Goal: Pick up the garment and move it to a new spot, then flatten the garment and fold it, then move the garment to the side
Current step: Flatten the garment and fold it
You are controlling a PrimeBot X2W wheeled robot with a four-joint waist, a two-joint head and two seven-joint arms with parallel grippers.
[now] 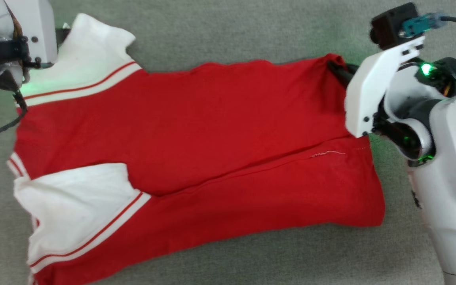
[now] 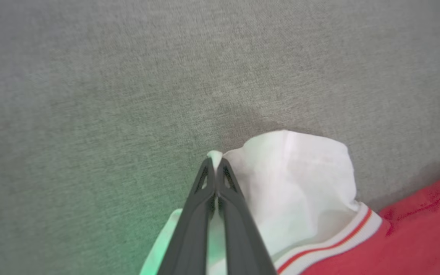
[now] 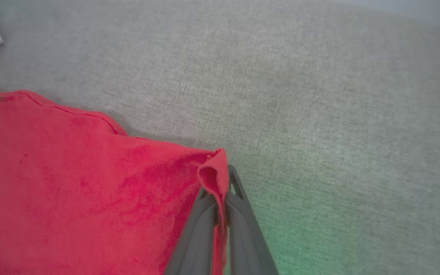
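grippers (image 2: 215,161) (image 3: 222,185) seemingly tight on garment (image 1: 212,118)

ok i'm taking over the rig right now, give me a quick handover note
Left claw: shut on the tip of the far white sleeve.
Right claw: shut on the far hem corner.
Shirt: spread on the grey surface; its near side looks folded over.
Done: laid out, first fold apparently in.
Left: probably fold the far side over, finish folding, then move it aside.
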